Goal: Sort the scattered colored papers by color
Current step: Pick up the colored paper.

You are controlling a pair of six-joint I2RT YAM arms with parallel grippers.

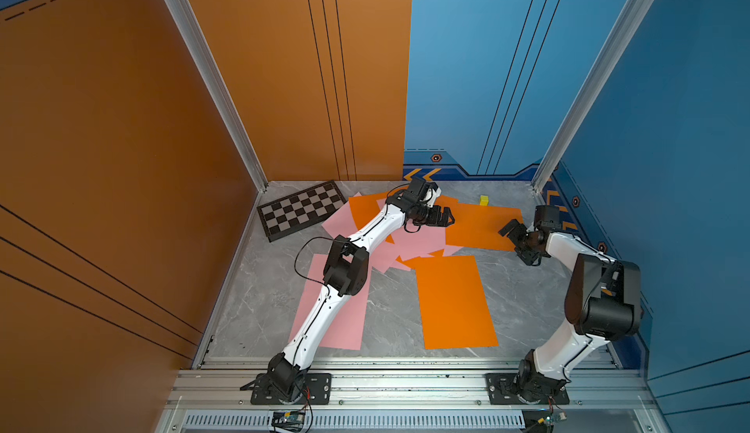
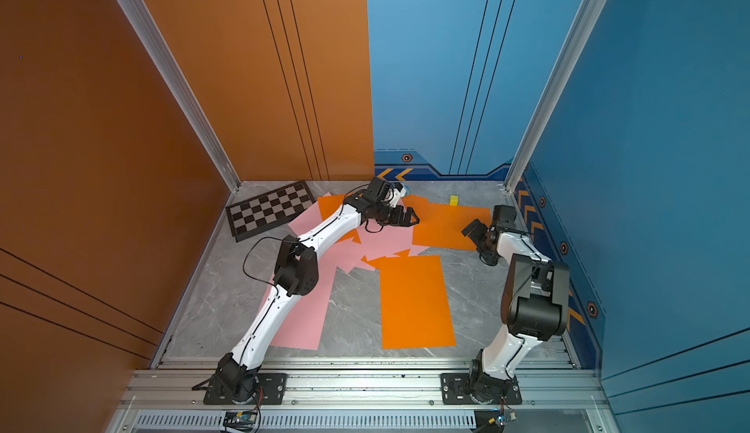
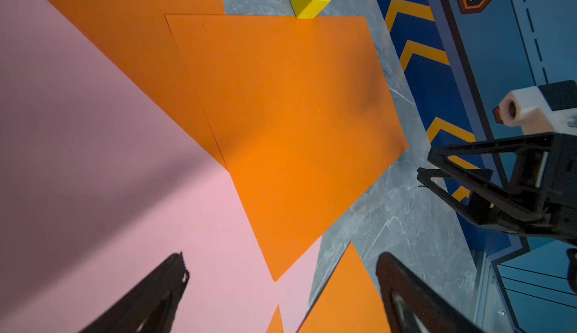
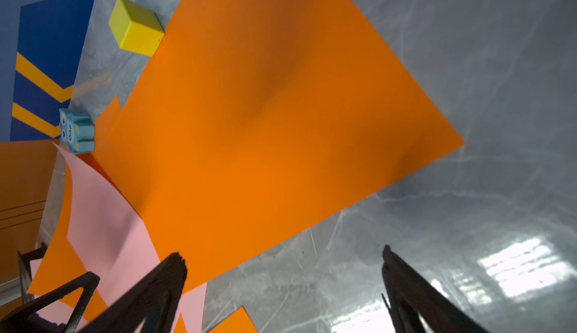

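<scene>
Thin flat pink papers (image 1: 345, 329) and orange papers (image 1: 454, 301) overlap mid-table on grey marbled tabletop (image 1: 527, 289), orange wall (image 1: 101, 147) left, blue wall (image 1: 669, 126) right; left gripper (image 1: 446, 216) and right gripper (image 1: 509, 227) both spread wide.

No readable text, numbers or brand names anywhere I look, only graphics. Yellow chevrons (image 1: 422, 174) on the blue wall strip at 12 o'clock of the worktop (image 1: 389, 309), and a second chevron row (image 3: 424, 52) on the wall at 3 o'clock. Hexagon emblem (image 1: 436, 158) above the chevrons has no letters. Small blue block (image 4: 77, 131) has a cartoon face print, with no lettering I can make out.
</scene>
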